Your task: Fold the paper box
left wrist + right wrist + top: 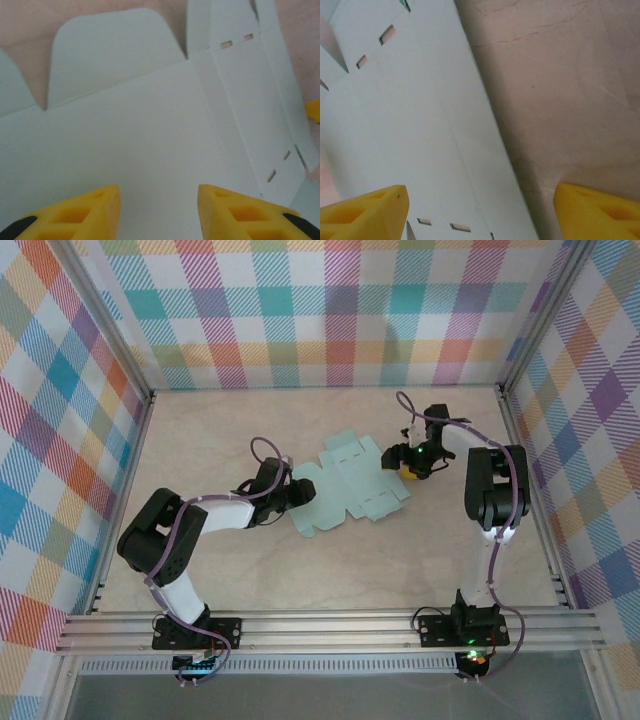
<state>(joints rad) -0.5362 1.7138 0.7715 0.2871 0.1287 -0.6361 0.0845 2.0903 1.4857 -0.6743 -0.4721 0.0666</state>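
– Paper box point(345, 490) is lying flat on the table point(300, 575) as an unfolded die-cut sheet, isn't it?
– Yes. The left fingers point(97, 212) are sitting partly spread over its left end, gripping nothing. Whether they are touching the card I cannot tell. The right fingers point(367, 210) are standing wide and straddling its right edge, one over card, one over bare table.
– How is it going to handle?
– I'm expecting it to be very light and springy. It's thin mint card, matte and smooth, so it's probably sliding when pushed and denting under a hard pinch.
– Where am I taking hold?
– I'm suggesting a flap edge beside a scored line. The rounded flap point(110, 47) and the strip carrying small rectangular slots point(226, 44) are looking like natural hinges.
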